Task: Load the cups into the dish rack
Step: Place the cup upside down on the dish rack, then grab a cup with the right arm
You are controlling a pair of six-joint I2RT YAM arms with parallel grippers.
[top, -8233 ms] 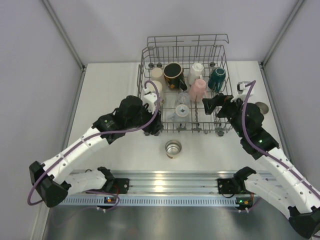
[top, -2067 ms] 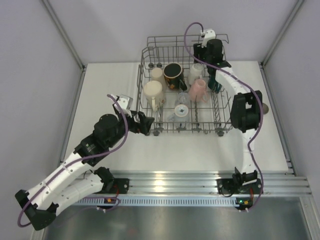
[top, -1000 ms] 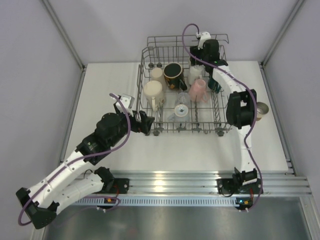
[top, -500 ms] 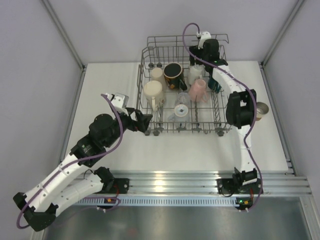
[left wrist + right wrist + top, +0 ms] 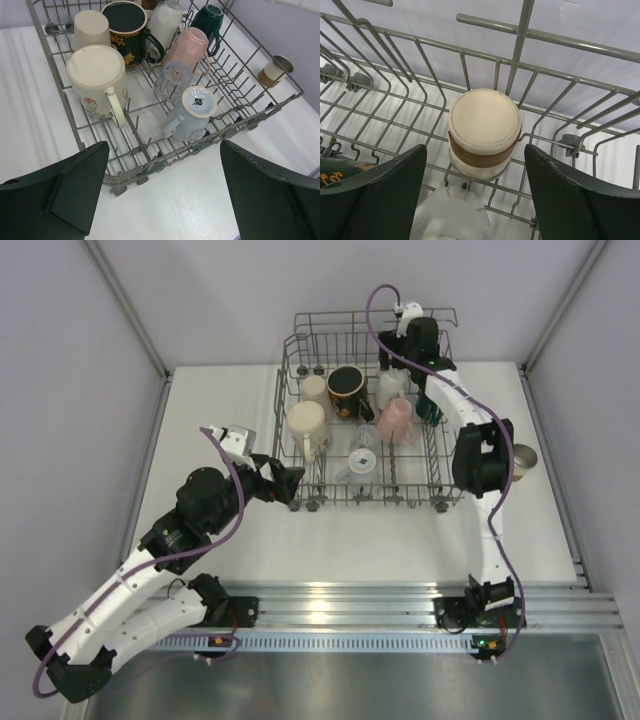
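The grey wire dish rack [image 5: 380, 502] holds several cups upside down: a big cream mug [image 5: 305, 423], a black mug, a pink cup [image 5: 397, 418], a dark green one [image 5: 432, 405], a clear glass [image 5: 172, 80] and a white cup [image 5: 192, 112]. A brown-banded cup [image 5: 485, 132] stands inverted on the tines at the back of the rack, a little right of the middle. My right gripper [image 5: 475, 150] hovers open over it, one finger on each side, not touching. My left gripper [image 5: 164, 145] is open and empty, just outside the rack's near left corner.
A small tan cup with a shiny rim [image 5: 522, 458] stands on the white table to the right of the rack, beside my right arm's elbow. Raised rack walls [image 5: 520, 35] surround the right gripper. Grey panels enclose the table on the left, right and back.
The right jaws have narrowed a little over the brown-banded cup, which stays in the rack. My left arm has pulled back a little from the rack's left side.
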